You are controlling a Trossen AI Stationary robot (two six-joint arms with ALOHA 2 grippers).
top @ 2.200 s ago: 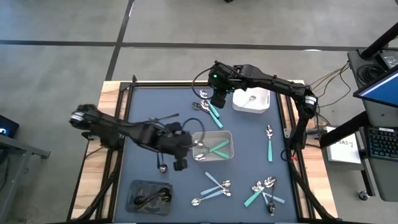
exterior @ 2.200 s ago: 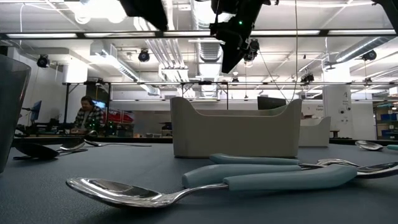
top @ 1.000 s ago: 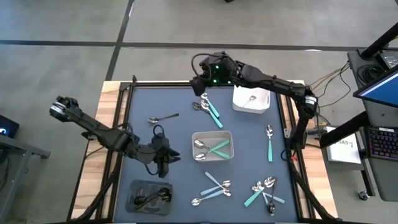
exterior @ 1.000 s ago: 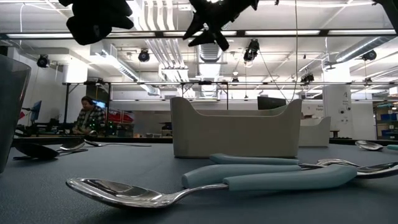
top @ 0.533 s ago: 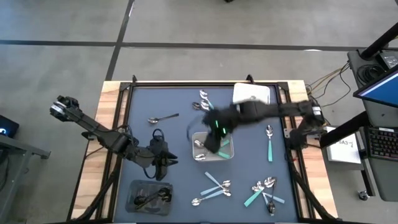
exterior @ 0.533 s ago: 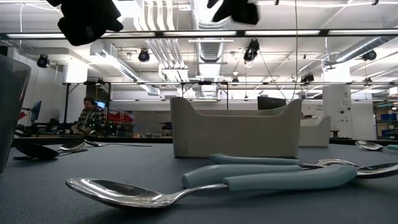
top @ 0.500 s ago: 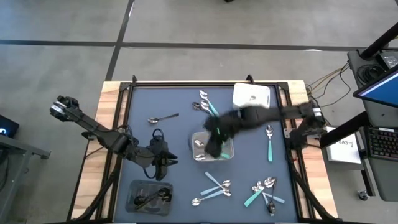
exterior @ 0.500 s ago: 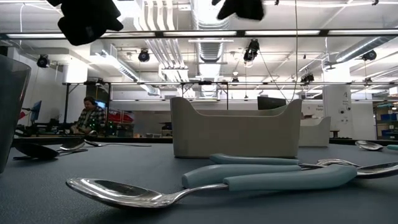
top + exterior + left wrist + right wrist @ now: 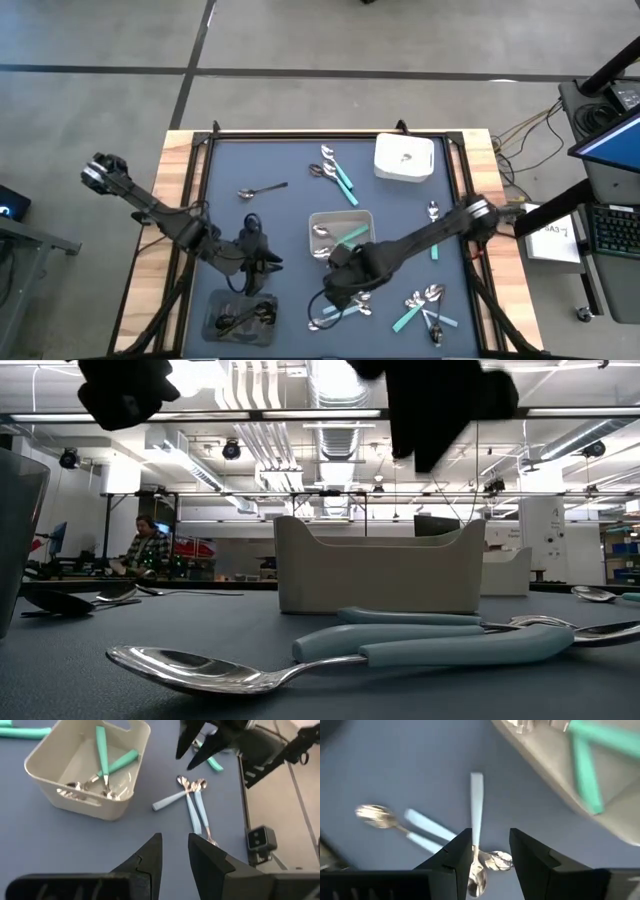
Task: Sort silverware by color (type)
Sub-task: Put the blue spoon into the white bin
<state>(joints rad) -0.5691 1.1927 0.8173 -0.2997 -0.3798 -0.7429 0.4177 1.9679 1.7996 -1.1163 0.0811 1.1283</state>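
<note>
My right gripper [image 9: 338,292] is open and hovers above a few pale-blue-handled spoons [image 9: 345,305] near the table's near edge. In the right wrist view one pale-blue handle [image 9: 476,805] lies below the gap between the fingers. The low view shows this gripper [image 9: 440,405] high over the table. My left gripper [image 9: 268,263] is open and empty, left of the grey tray [image 9: 368,222], which holds teal-handled cutlery [image 9: 102,757]. Black cutlery lies in the dark tray [image 9: 215,300].
A white tray [image 9: 404,170] stands at the far right. Two teal-handled pieces [image 9: 337,173] and a lone spoon [image 9: 262,189] lie toward the far edge. A teal-handled spoon [image 9: 433,225] and a mixed heap [image 9: 425,308] lie at the right.
My right gripper has swung from the far edge, beside the two teal-handled pieces, over the grey tray toward the near edge. It now hangs above the pale-blue-handled spoons. My left gripper has drawn back a little to the left.
</note>
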